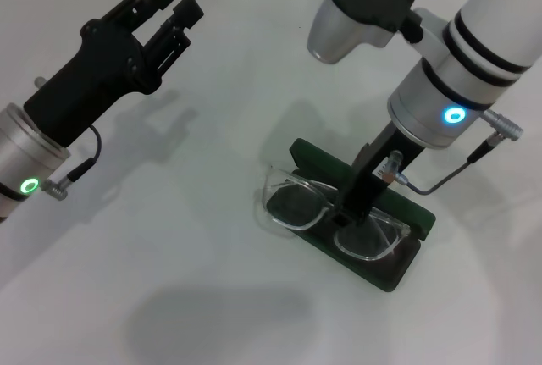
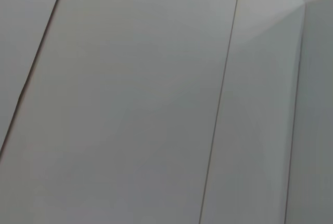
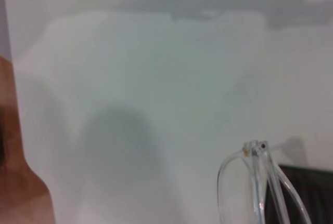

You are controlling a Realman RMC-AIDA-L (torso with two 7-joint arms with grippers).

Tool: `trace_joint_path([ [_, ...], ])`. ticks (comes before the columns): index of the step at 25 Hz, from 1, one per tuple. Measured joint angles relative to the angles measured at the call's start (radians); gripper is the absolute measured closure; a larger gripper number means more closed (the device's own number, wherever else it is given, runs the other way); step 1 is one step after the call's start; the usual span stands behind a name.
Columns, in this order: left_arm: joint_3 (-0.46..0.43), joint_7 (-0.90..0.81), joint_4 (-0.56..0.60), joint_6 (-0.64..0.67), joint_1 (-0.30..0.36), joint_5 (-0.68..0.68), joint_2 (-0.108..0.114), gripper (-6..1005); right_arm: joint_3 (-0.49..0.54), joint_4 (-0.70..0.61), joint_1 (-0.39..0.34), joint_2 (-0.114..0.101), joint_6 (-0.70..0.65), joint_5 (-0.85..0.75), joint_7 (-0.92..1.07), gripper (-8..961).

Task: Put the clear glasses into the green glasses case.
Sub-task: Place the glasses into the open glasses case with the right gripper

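Case [image 1: 398, 268]: you've got the green clamshell lying open on the white table [image 1: 169, 297], nearest you, lid [image 1: 322, 162] standing up at the far side.
Glasses [image 1: 292, 204]: your clear pair hangs from the right gripper over the case's tray, one lens over the lining, the other end poking past the case's left edge above the table. In the right wrist view you see that clear hinge corner [image 3: 255, 151] with the dark case [image 3: 312, 193] just behind it.
Right gripper [image 1: 351, 208]: you're down on the bridge of the glasses, right over the case. You're clamped on the frame.
Left gripper [image 1: 174, 5]: yours is parked high and far left, well apart from the case, fingers spread and holding nothing.
Left wrist view: only pale panels with thin seams.
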Motion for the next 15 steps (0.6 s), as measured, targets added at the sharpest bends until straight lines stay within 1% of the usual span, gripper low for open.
trace_joint_path([
  [7,0.003,0.001,0.0,0.0,0.0,0.0,0.001,507,-0.005,0.004,0.002,0.0,0.002,-0.083,0.038,829],
  [15,0.003,0.002,-0.001,0.0,-0.002,0.0,0.001,507,-0.016,0.004,0.011,0.0,0.002,-0.089,0.069,827],
])
